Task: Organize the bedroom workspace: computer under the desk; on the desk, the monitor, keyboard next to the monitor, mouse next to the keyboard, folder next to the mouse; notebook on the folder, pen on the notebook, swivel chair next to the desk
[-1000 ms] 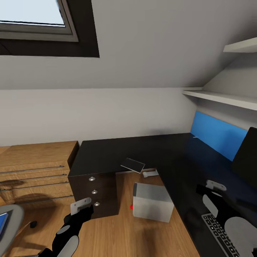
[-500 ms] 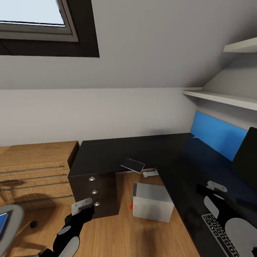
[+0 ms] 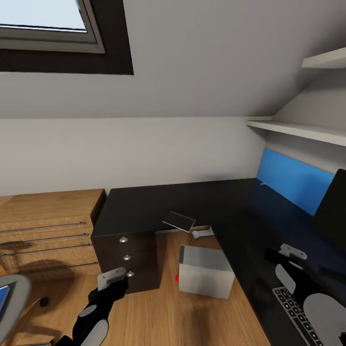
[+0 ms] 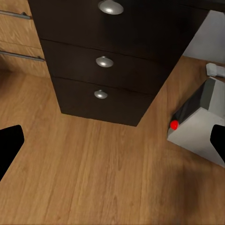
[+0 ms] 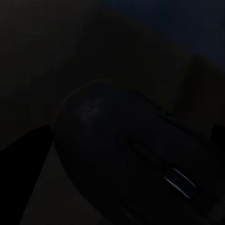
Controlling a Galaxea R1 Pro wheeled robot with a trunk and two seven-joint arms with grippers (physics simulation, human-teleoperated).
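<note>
Mouse (image 5: 126,159), dark and rounded, sits on the desk (image 3: 192,202) between the right gripper's (image 5: 126,140) spread fingers, near the keyboard (image 3: 298,315). Under the desk stands the computer (image 3: 205,271), beside a dark drawer unit (image 4: 117,61). Before that unit hangs the left gripper (image 4: 112,145), fingers apart.

Matt black desk (image 3: 192,202) top, glossy wood-grain floor (image 4: 93,173), smooth grey computer (image 3: 205,271) casing, metal drawer knobs (image 4: 104,61).
</note>
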